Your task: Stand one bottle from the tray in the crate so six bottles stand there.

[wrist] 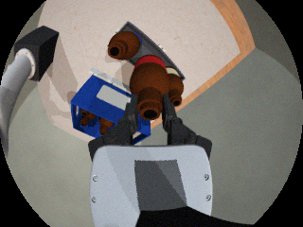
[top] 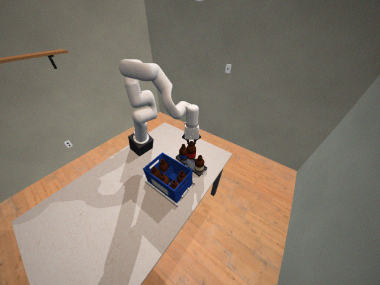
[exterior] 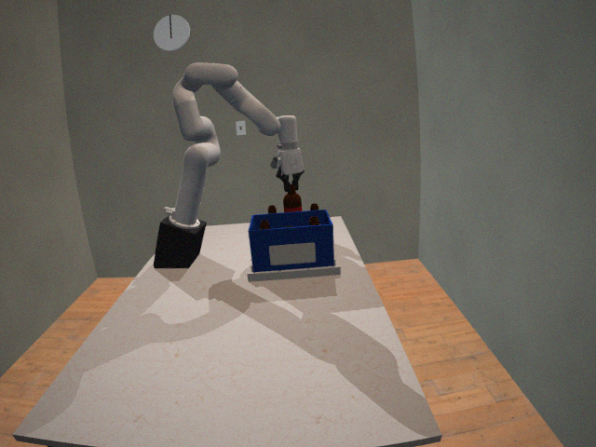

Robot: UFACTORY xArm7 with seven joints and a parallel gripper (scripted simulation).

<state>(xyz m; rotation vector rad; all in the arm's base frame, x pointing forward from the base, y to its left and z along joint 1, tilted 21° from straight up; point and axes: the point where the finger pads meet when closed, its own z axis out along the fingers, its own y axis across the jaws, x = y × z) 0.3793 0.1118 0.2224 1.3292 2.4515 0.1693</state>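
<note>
Five bottles stand in the crate [top: 159, 187]; the end effector [top: 191, 142] pinches the red-label bottle [top: 191, 151] above the tray [top: 203, 172] beside it.

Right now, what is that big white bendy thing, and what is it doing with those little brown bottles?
That white thing is a robot arm bolted to a black block on a table. One picture looks down from high up, one looks from the front of the table, and the round one comes from a camera on the arm's wrist. At the arm's end is a hand with two fingers. It is pinching the neck of a brown bottle with a red label, lifted a little. Beside it, a blue-label bottle and a cream-label bottle stand on a dark tray. Next to the tray sits a blue crate with five bottles inside and one cell free.
</note>
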